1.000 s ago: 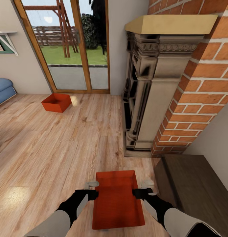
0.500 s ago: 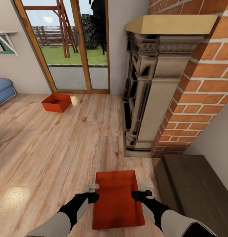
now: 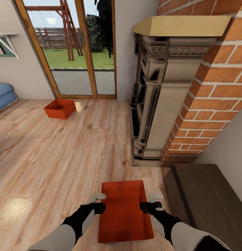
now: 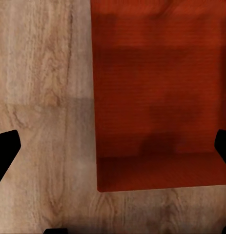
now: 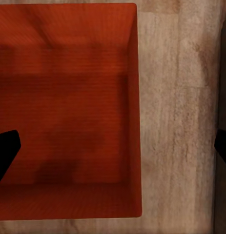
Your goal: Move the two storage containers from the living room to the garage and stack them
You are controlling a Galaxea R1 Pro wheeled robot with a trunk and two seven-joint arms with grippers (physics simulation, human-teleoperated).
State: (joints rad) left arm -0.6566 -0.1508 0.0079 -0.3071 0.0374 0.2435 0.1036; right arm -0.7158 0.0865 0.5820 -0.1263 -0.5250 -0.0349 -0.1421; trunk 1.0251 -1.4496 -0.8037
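Both grippers slightly lower now, flanking near container (image 3: 124, 212), open.

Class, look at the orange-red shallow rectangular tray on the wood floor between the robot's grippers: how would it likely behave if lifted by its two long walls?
The orange-red shallow rectangular tray keeps straight walls and sharp corners, so it probably stays stiff. It is open and looks empty, so likely light. With the left gripper and right gripper about midway along its length, it should hang fairly level, though smooth walls might slip.

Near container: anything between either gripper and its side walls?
Nothing visible. The left gripper and right gripper flank the near container, each open across one long wall, with bare wood floor beside them.
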